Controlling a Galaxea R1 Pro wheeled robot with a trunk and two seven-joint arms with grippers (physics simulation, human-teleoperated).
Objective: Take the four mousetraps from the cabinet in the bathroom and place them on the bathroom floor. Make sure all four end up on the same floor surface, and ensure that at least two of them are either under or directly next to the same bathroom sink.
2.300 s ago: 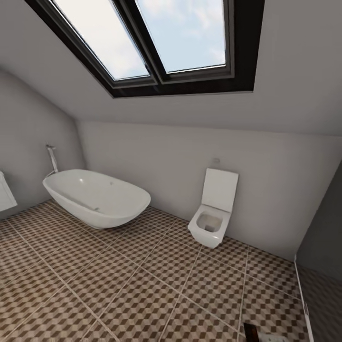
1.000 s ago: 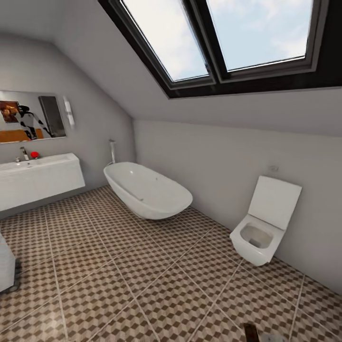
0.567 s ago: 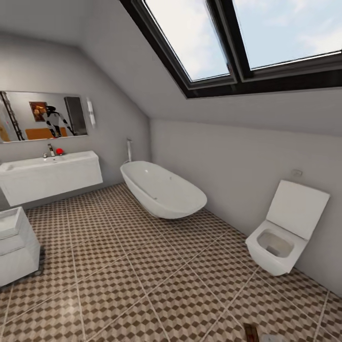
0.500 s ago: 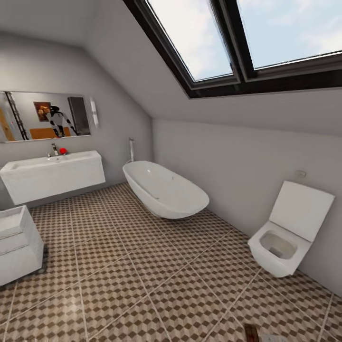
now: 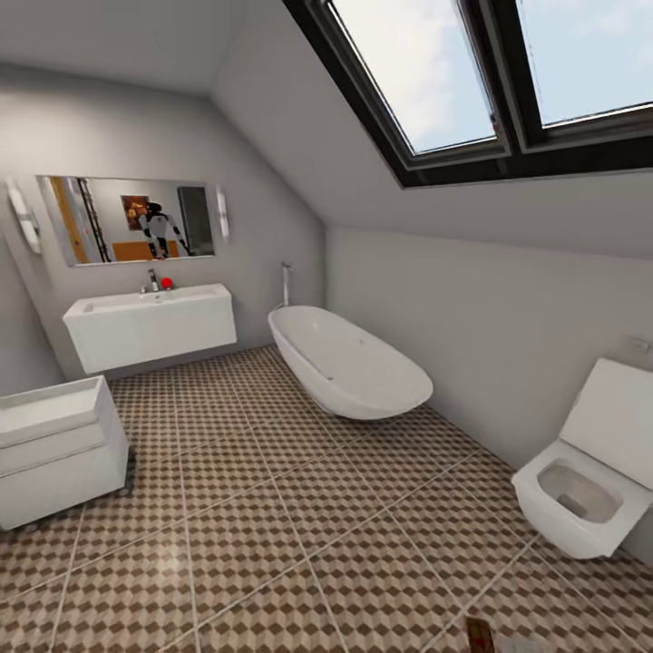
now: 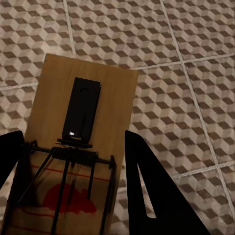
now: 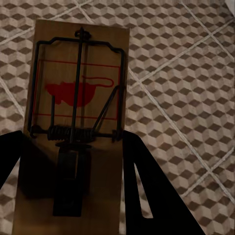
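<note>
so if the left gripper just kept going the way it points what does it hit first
Probably the bathroom floor: past the mousetrap held in the left gripper, only patterned tiles lie ahead. The trap's front edge would likely touch first; depth is unclear.

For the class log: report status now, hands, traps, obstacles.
Left hand shut on a mousetrap. Right hand shut on a second mousetrap. Sink ahead left across the bathroom floor; nothing between.

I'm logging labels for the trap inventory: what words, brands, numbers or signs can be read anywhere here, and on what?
No readable text anywhere.
Left mousetrap: only a red mouse-shaped mark and red lines, no letters.
Right mousetrap: a red mouse silhouette inside a red frame, no letters.
Picture in the mirror: too small to read.
</note>
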